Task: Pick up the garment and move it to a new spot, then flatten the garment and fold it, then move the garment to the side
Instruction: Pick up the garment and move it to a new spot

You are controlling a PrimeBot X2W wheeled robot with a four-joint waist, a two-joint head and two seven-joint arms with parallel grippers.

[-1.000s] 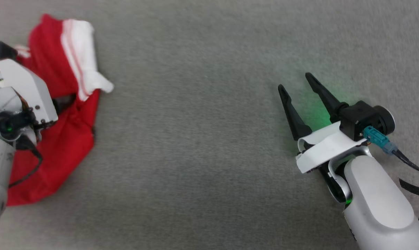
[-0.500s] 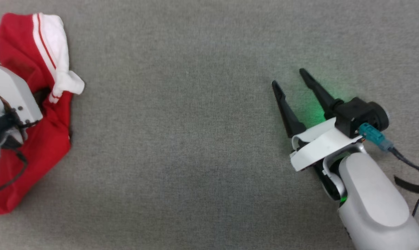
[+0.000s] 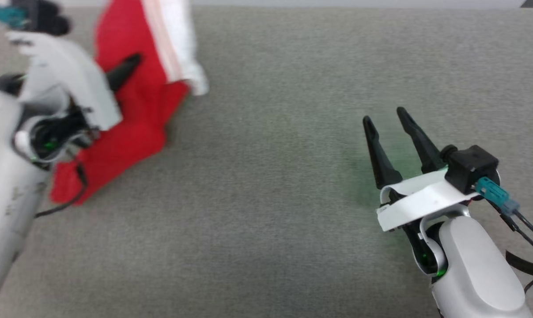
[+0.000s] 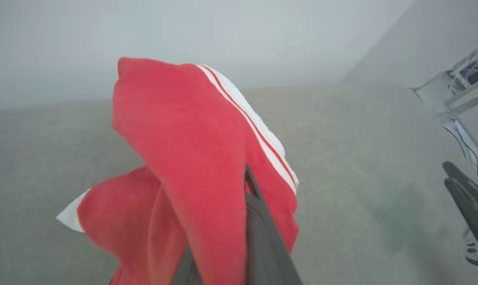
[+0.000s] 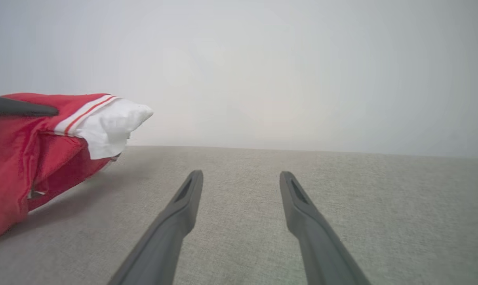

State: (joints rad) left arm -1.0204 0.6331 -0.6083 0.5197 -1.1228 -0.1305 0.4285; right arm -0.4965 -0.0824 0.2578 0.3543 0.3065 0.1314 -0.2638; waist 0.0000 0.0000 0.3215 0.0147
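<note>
The red jersey T-shirt with white short sleeves and thin red-and-white stripe bands (image 3: 134, 110) hung bunched from the left gripper (image 3: 127, 70) at the upper left of the head view. Its upper folds were raised off the grey woven fabric surface (image 3: 270, 185). Its lowest red corner appeared to trail on or just above that surface, and the right wrist view suggested the hem touched the cloth there. One white sleeve (image 3: 180, 48) flopped over to the side; the number on the shirt was hidden in the folds.

The left gripper's two long dark fingers were pinched together on a fold of red cloth, with one finger lying across the top of the fabric. A second earlier the same gripper had been open over the shirt, which lay crumpled flat on the surface. It had since clamped down and begun to raise the shirt. The head camera had also shifted, so how far the shirt had travelled sideways could not be judged.

The right gripper (image 3: 384, 117) hovered well apart at the lower right, its fingers spread wide and empty above bare surface.

Judging from this, the pick-up was secured and the carry to a new spot was only beginning; flattening and folding remained.
</note>
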